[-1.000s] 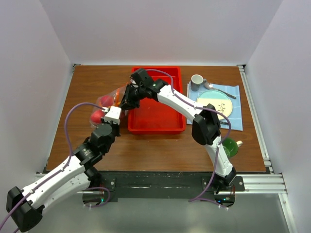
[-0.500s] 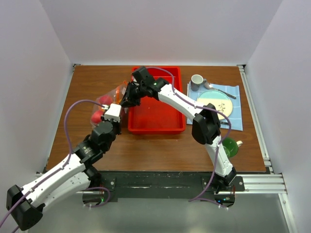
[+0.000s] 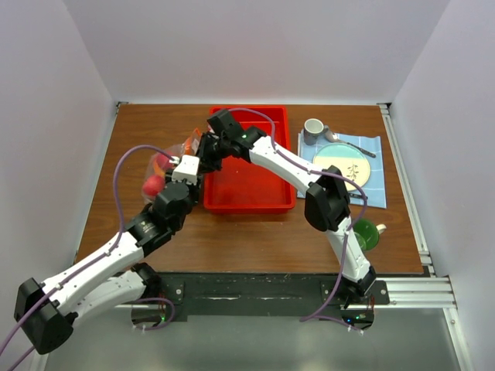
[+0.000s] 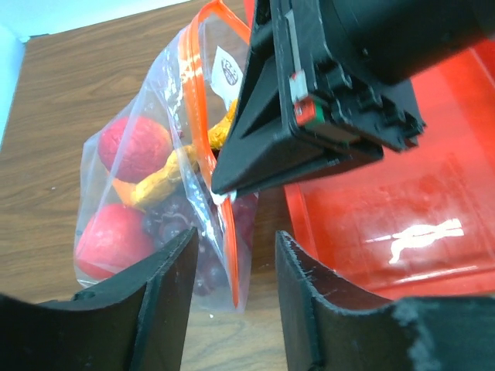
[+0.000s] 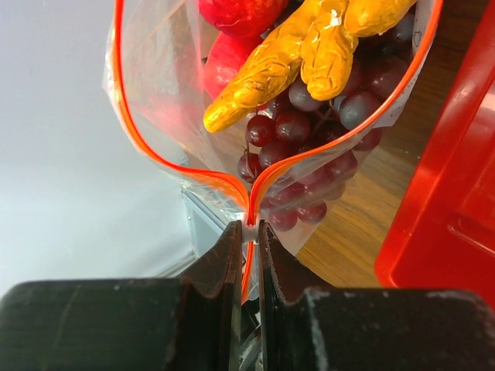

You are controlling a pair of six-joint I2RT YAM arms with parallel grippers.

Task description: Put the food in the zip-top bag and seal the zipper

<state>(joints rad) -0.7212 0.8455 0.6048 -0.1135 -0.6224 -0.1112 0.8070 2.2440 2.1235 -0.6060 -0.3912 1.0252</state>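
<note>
Just left of the red tray [image 3: 247, 202]: that's where the zip-top bag [image 3: 165, 166] sits on the wooden surface [image 3: 255, 239]. Its body bulges out to the left and its mouth edge faces the tray.

Food: looks like it's all inside already. I can see grapes [image 5: 298, 127], the yellow cluster [image 5: 309, 46] and red fruits [image 4: 128, 147] through the plastic.

Right pincer [image 5: 248, 232]: clamped tight on the zipper [image 5: 155, 158], right at the spot where the two orange tracks come together.

Left pincer [image 4: 232, 247]: spread wide and gripping nothing. The bag's near end is straight ahead of it, just beside the fingers.

Zipper axis: the long axis runs roughly near-to-far alongside the tray's left wall. From the left wrist it heads up and away.

Which stretch is open: past the pinch the tracks split into a wide loop, so the far stretch gapes. The near stretch reads as one single line, so it's probably mated.

Key relation: the unsealed run lies along the strip on the far side of the right pincer's pinch, not off to either side.

Who's nearer: the right is already on the strip and the left is only close to the near corner.

My guess at the step: sealing. The right slides along the strip toward the far end, and the left could pin the near corner so the bag doesn't drag.
</note>
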